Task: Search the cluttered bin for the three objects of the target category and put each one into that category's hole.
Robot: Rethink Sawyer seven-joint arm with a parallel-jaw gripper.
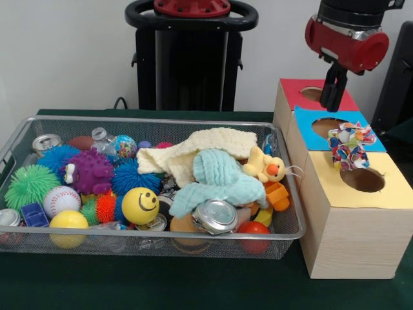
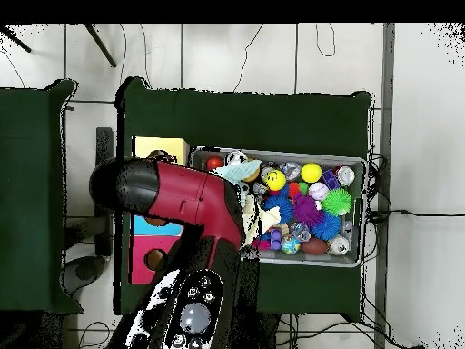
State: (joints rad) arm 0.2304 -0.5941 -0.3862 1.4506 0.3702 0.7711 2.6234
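Gripper [image 1: 333, 97] hangs over the wooden box [image 1: 352, 219], above the blue panel [image 1: 303, 93] and its hole; the fingers look close together with nothing between them, but front view doesn't resolve the gap, so can't tell how far open. Overhead, the arm [image 2: 182, 195] covers the box, only the yellow panel [image 2: 162, 147], a strip of blue panel [image 2: 154, 227] and most of the red panel show. A multicoloured patterned cloth [image 1: 349, 143] sits crumpled on the box top, straddling the blue panel and the yellow one, just beside the rim of the yellow hole [image 1: 362, 179], not inside it. Wire bin [image 1: 39, 126] sits left of the box in front view, packed full. Cream cloth [image 1: 197, 150] and light teal cloth [image 1: 216, 181] are piled at the middle, teal on top of cream, a yellow duck toy [image 1: 266, 166] touching both. A silver can [image 1: 215, 216] lies at the teal cloth's near edge. Also in the bin: smiley yellow ball [image 1: 140, 205], purple spiky ball [image 1: 89, 172], green spiky ball [image 1: 30, 186], baseball [image 1: 61, 200].
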